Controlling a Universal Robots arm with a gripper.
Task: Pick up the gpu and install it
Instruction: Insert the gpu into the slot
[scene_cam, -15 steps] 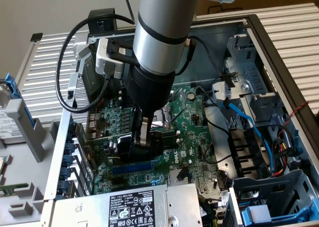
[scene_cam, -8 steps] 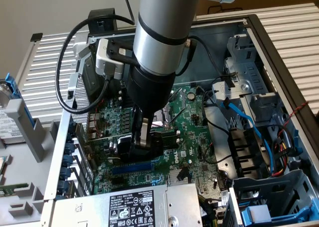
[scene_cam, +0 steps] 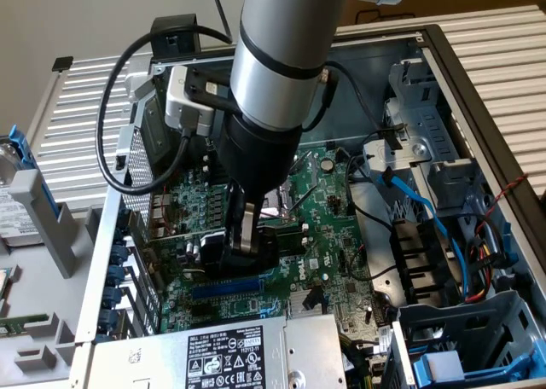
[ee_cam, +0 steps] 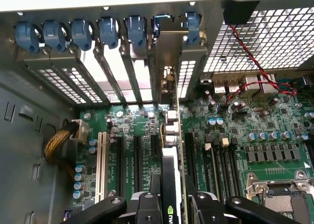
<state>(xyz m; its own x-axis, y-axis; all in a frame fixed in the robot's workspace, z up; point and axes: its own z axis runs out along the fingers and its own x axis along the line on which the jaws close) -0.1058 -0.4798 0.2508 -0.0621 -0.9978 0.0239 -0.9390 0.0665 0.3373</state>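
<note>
The tool (ee_cam: 171,204) pinches the gpu (ee_cam: 170,177) by its top edge, one finger on each side. The card stands on edge and upright, low over the motherboard (ee_cam: 245,135) inside the open case (scene_cam: 478,56). It lines up with one of the long black slots (ee_cam: 189,150), and its far end points toward the rear openings (ee_cam: 127,76) under the blue latches (ee_cam: 108,32). I cannot tell whether the connector has entered the slot. Doing this step well likely means holding the card square to the slot, letting its bracket meet an open gap, and pressing straight down without rocking.
</note>
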